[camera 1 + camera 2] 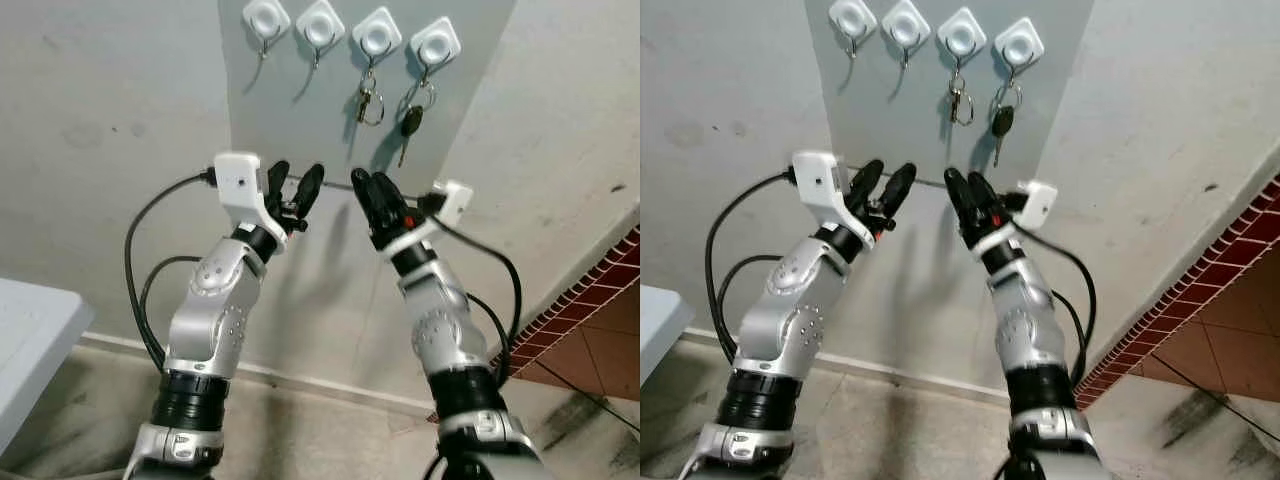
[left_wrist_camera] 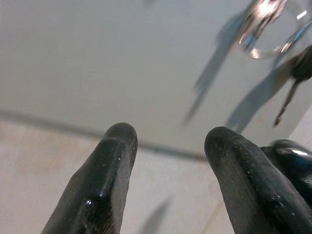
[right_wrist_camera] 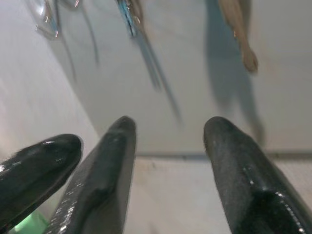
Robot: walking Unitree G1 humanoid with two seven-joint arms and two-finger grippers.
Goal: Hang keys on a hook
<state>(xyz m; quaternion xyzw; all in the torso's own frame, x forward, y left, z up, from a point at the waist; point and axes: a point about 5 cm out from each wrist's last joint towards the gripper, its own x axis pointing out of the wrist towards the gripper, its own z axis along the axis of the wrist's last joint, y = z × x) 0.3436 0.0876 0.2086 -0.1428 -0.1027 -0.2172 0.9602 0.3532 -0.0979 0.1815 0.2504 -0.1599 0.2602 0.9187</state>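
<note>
Jaws empty, black-headed key (image 1: 410, 124) on hook (image 1: 435, 42)

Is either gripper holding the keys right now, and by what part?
Neither. The left gripper and right gripper are open and empty; the key ring and black key hang on hooks.

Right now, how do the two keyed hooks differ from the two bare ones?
The two right hooks carry loads: a silver ring bunch and a black-headed key. The two left hooks hang bare. All four share white square mounts on one grey panel.
</note>
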